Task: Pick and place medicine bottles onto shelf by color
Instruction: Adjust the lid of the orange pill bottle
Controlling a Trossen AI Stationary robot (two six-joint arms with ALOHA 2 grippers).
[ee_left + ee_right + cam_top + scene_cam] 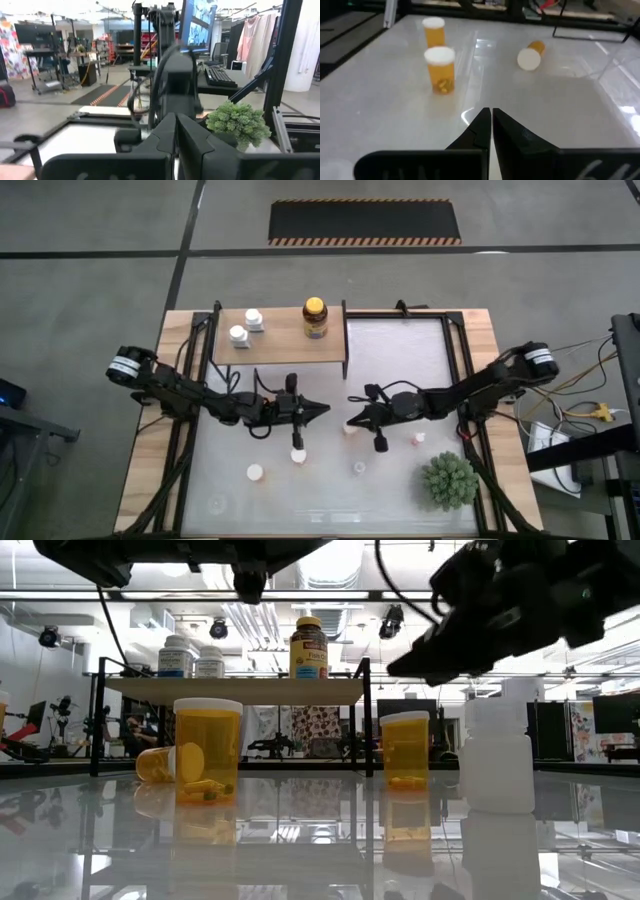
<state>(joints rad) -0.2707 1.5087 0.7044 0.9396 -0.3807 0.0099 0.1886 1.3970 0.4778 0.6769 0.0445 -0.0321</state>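
The shelf (280,348) stands at the table's far side with two white medicine bottles (246,328) and an amber, yellow-capped jar (315,317) on it. Orange bottles with white caps stand on the table (298,455) (255,473) (441,70); one orange bottle (532,54) lies on its side. A white bottle (497,760) stands near the front. My left gripper (322,410) and right gripper (352,420) hover tip to tip over the table's middle, both shut and with nothing in them. The right one hangs just above an orange bottle (405,750).
A spiky green plant (448,480) stands at the table's near right corner. A black frame (462,370) runs along the table's sides. Small bottles (418,438) (359,467) stand between the right gripper and the plant.
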